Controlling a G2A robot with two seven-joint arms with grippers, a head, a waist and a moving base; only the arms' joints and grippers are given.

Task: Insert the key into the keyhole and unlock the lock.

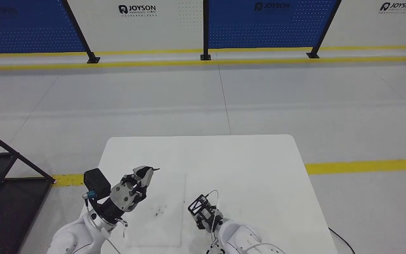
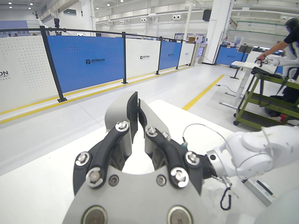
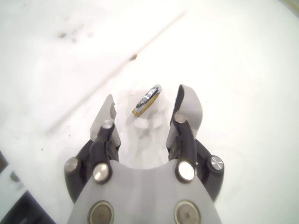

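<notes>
My left tool [image 1: 144,173] sat clenched over the near left of the bench [image 1: 254,159], its fingers [image 2: 132,108] pressed together. A thin dark sliver [image 1: 155,169] poked from the tip, and I couldn't tell if it was the key. My right tool [image 3: 146,95] hung released over the lock [image 3: 149,99], which lay on the bench by its near edge, between the fingers and touching neither.

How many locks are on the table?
1. The brass padlock lies on the white table, framed by the open jaws of the right gripper. Another could be hidden under the arms.
</notes>
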